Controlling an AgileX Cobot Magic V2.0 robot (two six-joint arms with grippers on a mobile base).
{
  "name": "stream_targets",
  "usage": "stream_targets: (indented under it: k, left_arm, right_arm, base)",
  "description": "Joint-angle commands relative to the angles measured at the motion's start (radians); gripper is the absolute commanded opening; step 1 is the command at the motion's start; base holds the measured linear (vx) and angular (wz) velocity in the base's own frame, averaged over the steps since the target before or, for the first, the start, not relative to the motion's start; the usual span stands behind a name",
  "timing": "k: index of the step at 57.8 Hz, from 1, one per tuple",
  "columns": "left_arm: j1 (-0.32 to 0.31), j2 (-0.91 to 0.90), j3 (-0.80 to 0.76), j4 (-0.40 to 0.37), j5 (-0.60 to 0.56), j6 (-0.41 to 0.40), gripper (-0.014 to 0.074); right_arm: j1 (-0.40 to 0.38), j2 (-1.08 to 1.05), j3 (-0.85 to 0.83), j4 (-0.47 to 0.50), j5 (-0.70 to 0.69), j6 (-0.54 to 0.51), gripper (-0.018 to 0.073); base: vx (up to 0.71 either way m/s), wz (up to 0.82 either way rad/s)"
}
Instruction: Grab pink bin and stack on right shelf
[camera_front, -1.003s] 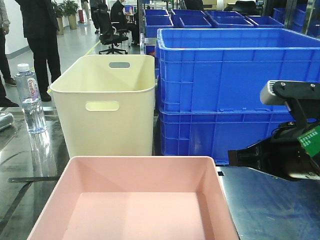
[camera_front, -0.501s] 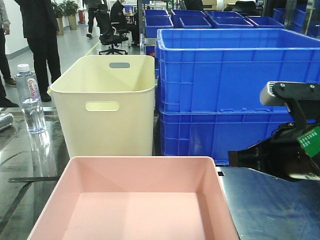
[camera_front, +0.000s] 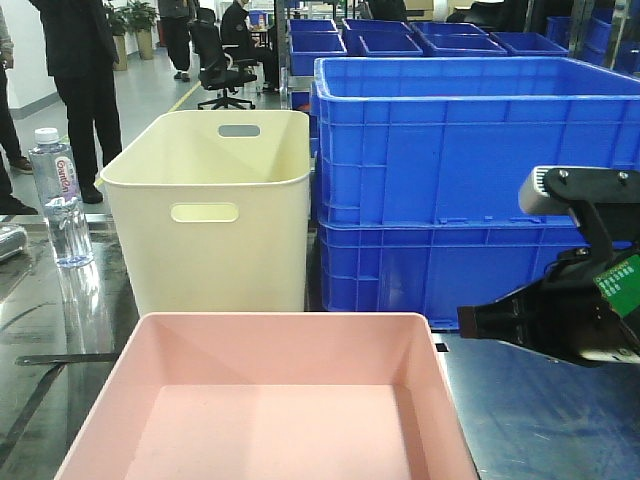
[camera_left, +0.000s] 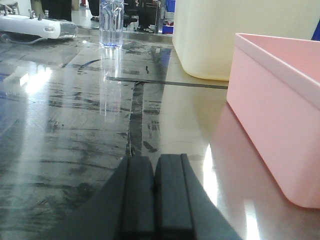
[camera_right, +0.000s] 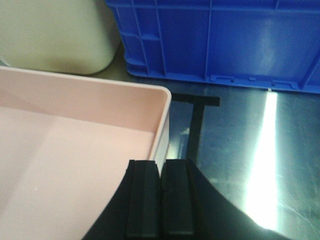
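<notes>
Pink bin (camera_front: 270, 400) sits on the reflective metal table (camera_front: 540, 420), nearest the camera in the front view; all positions below are referenced to it. Cream bin (camera_front: 210, 210) with handle slots stands just behind its far rim, upright. Stacked blue crates (camera_front: 470, 180) stand behind and to the right of the pink bin, beside the cream bin. Water bottle (camera_front: 58, 195) stands upright, well off to the left and behind. Right gripper (camera_right: 160, 197): pads pressed together, clenched on nothing, poised above the pink bin's right wall near its far right corner, not touching it. Left gripper (camera_left: 155, 195): pads likewise closed, empty, low over the table to the left of the pink bin's left wall, apart from it.
</notes>
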Motion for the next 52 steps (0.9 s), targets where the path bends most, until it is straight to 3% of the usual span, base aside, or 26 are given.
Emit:
stream_targets:
  k: [1, 7, 14, 19, 28, 38, 52]
  left_arm:
    - [0.004, -0.003, 0.012, 0.000, -0.087, -0.007, 0.0018]
    - [0.004, -0.003, 0.012, 0.000, -0.087, -0.007, 0.0018]
    - [0.004, -0.003, 0.012, 0.000, -0.087, -0.007, 0.0018]
    - [0.004, -0.003, 0.012, 0.000, -0.087, -0.007, 0.0018]
    - [0.004, -0.003, 0.012, 0.000, -0.087, -0.007, 0.0018]
    - [0.004, -0.003, 0.012, 0.000, -0.087, -0.007, 0.0018]
    - [0.004, -0.003, 0.012, 0.000, -0.087, -0.007, 0.0018]
  right_arm:
    - [-0.005, -0.028, -0.029, -0.051, -0.019, -0.003, -0.0012]
    - [-0.006, -0.030, -0.025, -0.064, 0.002, -0.005, -0.0012]
    - [-0.053, -0.113, 0.081, -0.016, -0.155, -0.054, -0.0012]
    - [-0.109, -0.235, 0.217, -0.010, -0.331, -0.103, -0.0012]
    - [-0.259, -0.491, 0.495, -0.023, -0.457, -0.119, -0.0012]
    - [-0.382, -0.823, 0.746, -0.052, -0.472, -0.197, -0.0012]
    - [-0.390, -1.159, 1.044, -0.001, -0.472, -0.195, -0.0011]
  base:
    - [0.00, 0.00]
    - [0.00, 0.00]
    - [0.00, 0.00]
    - [0.00, 0.00]
    - [0.00, 0.00]
    - [0.00, 0.00]
    - [0.00, 0.00]
